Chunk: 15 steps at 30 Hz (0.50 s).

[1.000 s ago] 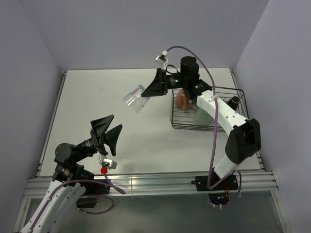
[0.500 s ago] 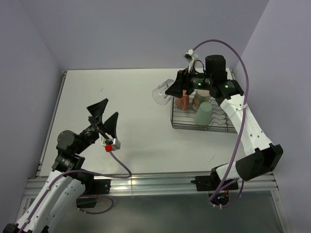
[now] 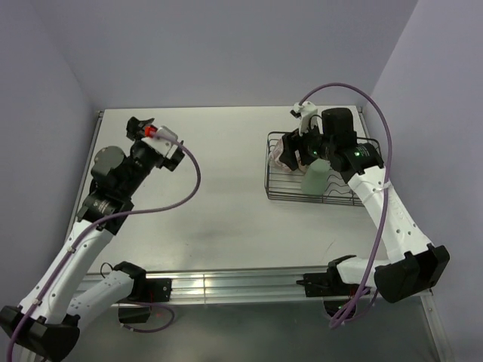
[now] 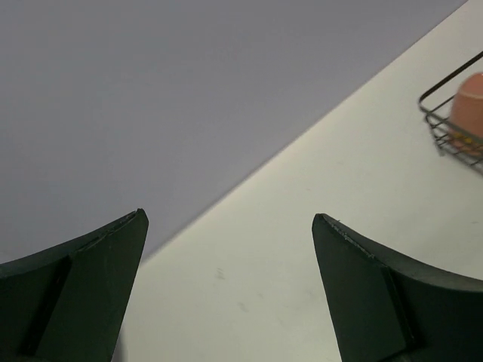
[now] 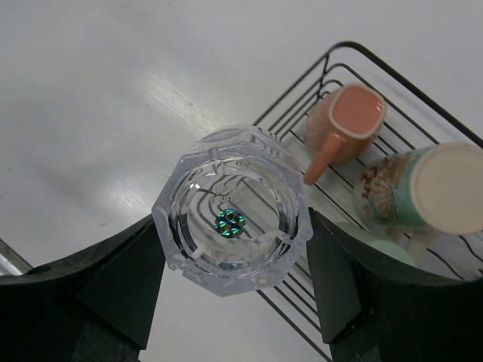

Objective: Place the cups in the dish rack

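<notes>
In swings the right claw (image 5: 234,223) from mid-table, now hanging over the left end of the black wire dish rack (image 3: 269,183), pinching a clear faceted glass (image 5: 226,177) end-on between both fingers. A pinkish mug (image 5: 351,121), cream patterned mug (image 5: 392,192) and green plastic tumbler (image 3: 315,181) sit inside the rack. The left claw (image 4: 226,220), spread wide, has lifted toward the white tabletop's (image 3: 211,211) far-left corner.
</notes>
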{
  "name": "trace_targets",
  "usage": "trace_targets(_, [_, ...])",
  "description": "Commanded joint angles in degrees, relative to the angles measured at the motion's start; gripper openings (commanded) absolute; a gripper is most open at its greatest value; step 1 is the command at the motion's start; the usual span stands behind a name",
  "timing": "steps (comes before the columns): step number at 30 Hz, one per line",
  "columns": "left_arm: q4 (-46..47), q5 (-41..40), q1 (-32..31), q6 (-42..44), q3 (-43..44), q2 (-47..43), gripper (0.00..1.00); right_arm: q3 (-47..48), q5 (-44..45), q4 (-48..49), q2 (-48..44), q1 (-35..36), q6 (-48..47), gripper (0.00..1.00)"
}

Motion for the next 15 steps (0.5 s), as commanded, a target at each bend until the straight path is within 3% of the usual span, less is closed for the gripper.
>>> trace_targets(1, [-8.6,-4.0,-0.1,-17.4,6.0,3.9,0.99,-1.4,6.0,4.7,-1.7,-0.2,-2.1,0.0])
trace_targets(15, [-22.1,-1.0,0.6,-36.3,14.3,10.7,0.99,-6.3,10.0,9.7,1.3,0.3,-0.4,0.0])
